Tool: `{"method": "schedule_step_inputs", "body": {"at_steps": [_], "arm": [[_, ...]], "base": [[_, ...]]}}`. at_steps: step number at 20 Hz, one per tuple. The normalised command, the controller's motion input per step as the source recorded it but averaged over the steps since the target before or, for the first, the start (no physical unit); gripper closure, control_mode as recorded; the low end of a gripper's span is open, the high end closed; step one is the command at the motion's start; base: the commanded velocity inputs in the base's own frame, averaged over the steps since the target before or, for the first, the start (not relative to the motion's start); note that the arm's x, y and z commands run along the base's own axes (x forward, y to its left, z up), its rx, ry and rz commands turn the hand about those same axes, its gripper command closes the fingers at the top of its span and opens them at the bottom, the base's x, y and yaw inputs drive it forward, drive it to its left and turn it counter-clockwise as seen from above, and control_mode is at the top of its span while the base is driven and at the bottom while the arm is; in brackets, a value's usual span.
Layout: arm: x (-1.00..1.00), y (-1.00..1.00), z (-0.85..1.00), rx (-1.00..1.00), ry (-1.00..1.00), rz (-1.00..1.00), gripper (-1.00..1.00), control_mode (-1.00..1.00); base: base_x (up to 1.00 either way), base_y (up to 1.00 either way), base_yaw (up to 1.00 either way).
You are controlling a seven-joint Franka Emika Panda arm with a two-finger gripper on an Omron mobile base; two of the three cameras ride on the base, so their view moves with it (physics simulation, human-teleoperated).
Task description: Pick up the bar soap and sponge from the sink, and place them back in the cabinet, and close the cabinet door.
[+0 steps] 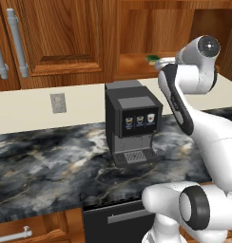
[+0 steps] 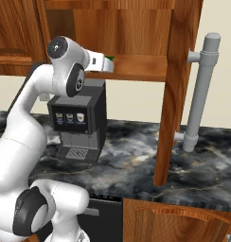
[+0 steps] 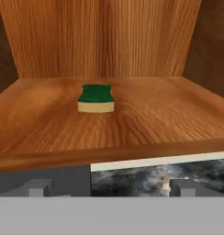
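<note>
1. Because the task is asking for the sponge (image 3: 96, 98) to go back in the cabinet (image 2: 136, 28), it is now lying flat on the wooden shelf (image 3: 146, 119) inside, green side up with the yellow layer beneath, resting well back from the shelf's front edge and touching nothing but the wood.
2. While the sponge is sitting free, the gripper (image 3: 109, 188) is hovering just in front of the shelf's edge, looking in along the board; in the left base view only a sliver of green (image 1: 152, 59) is peeking out beside the arm's wrist.
3. The jaws are standing wide apart, about as wide as they go, and are gripping nothing; their two fingertips (image 3: 36, 188) are showing low in the hand view, clear of the shelf and of the sponge.
4. The cabinet door (image 2: 176, 90) is hanging wide open, edge-on in the right base view, with its long silver bar handle (image 2: 200, 92) facing outward; judging by this, it is being left open so that the arm can reach the shelf.
5. The coffee machine (image 1: 132, 121) is standing on the marble counter (image 1: 46, 163) directly below the open cabinet, so the arm is reaching over it.
6. No bar soap is visible on the shelf, so that part of the task is probably still waiting, and closing the door is likely coming last.
</note>
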Motion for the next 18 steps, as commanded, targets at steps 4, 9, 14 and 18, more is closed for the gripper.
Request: {"method": "schedule_step_inputs", "body": {"at_steps": [4, 9, 14, 18], "arm": [[-0.79, 0.00, 0.11, 0.05, 0.30, -0.05, -1.00, -1.00], [-0.99, 0.00, -0.01, 0.09, 0.20, 0.00, -1.00, -1.00], [-0.90, 0.00, -0.19, 0.02, 0.08, 0.00, -1.00, -1.00], [-0.65, 0.01, -0.29, 0.00, 0.01, 0.00, -1.00, -1.00]], "base": [[0.00, 0.00, 0.00], [0.00, 0.00, 0.00], [0.00, 0.00, 0.00], [0.00, 0.00, 0.00]]}}
